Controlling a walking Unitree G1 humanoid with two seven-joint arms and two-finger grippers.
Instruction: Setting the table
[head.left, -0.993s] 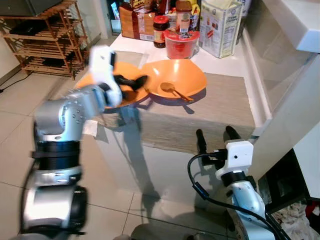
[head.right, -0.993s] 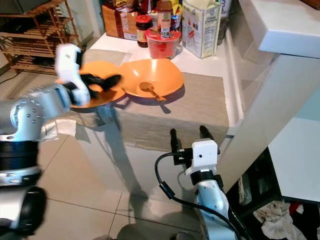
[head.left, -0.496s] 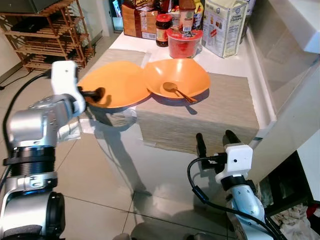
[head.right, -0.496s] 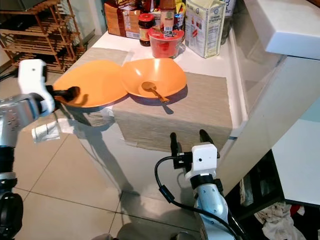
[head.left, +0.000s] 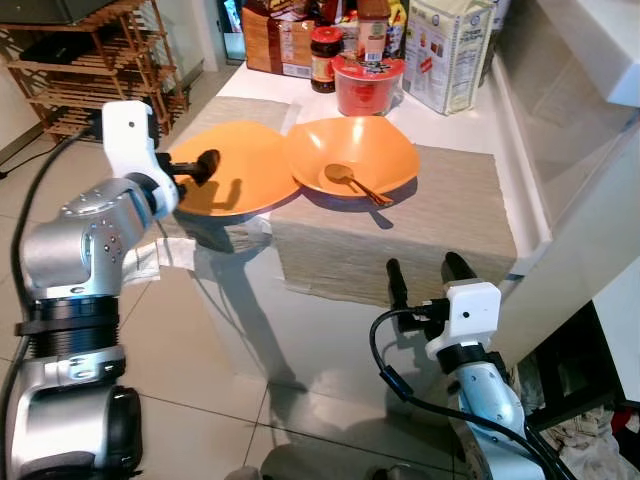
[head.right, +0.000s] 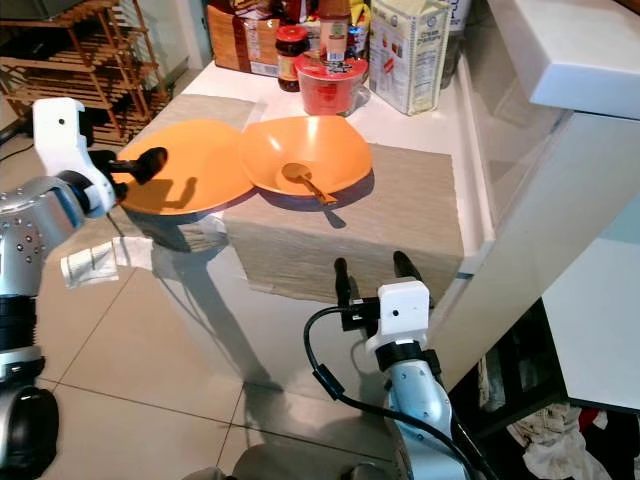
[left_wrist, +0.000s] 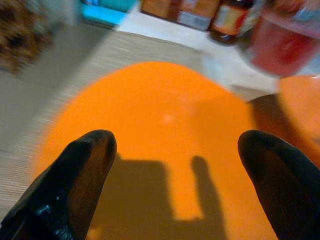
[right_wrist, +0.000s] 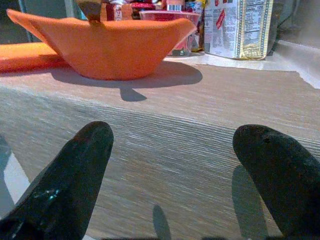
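Here the orange plate (head.left: 232, 180) lies on the tabletop (head.left: 455, 125), touching the orange bowl (head.left: 352, 158) with a spoon (head.left: 350, 180). The left tool (head.left: 203, 165) hovers wide over its rim; the right tool (head.left: 421, 276) stands wide at the placemat's (head.left: 440, 215) near edge.

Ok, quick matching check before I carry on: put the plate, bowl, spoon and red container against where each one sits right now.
Things:
1. orange plate
2. orange bowl
3. spoon
4. red container

Places:
A. inside the bowl
B. behind the bowl, in front of the jars and cartons
C. on the left placemat, under the open left gripper
D. on the far left part of the big placemat

Pairs: 1-C, 2-D, 3-A, 4-B
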